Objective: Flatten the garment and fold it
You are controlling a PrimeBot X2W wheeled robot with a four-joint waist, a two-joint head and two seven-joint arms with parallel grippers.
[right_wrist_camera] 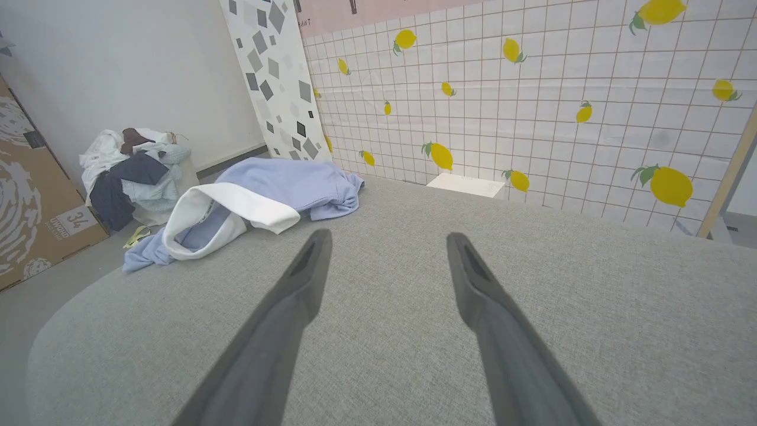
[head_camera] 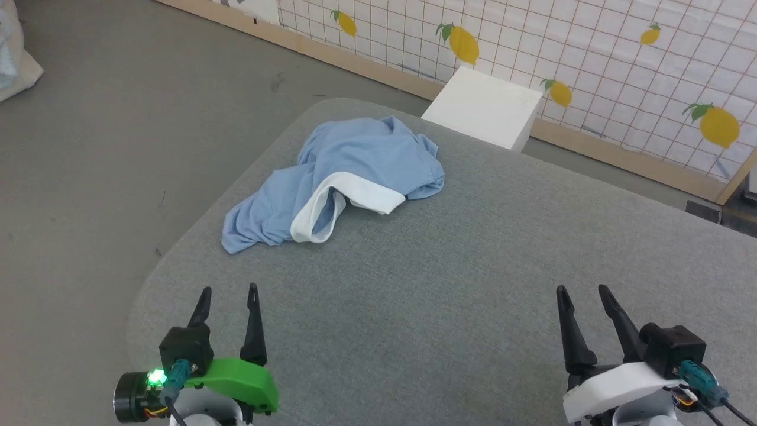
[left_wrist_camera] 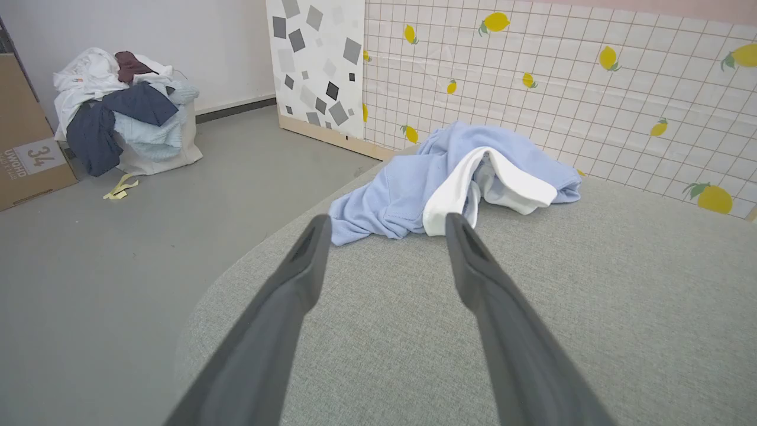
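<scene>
The garment (head_camera: 349,171) is a light-blue knit shirt with a white band turned outward, lying crumpled in a heap on the far left part of the grey table (head_camera: 449,284). In the left wrist view the garment (left_wrist_camera: 402,189) lies just beyond the fingertips. The garment (right_wrist_camera: 278,189) sits at the left in the right wrist view. My left gripper (head_camera: 229,291) stands open at the near left, short of the heap, nothing between its fingers. At the near right my right gripper (head_camera: 582,291) is open and empty, far from the garment.
A white box (head_camera: 482,106) stands just beyond the table's far edge, against a lemon-patterned wall (head_camera: 591,53). On the floor to the left sit a pile of clothes (left_wrist_camera: 124,106) and a cardboard box (left_wrist_camera: 23,142). The table's left corner (head_camera: 154,278) is rounded.
</scene>
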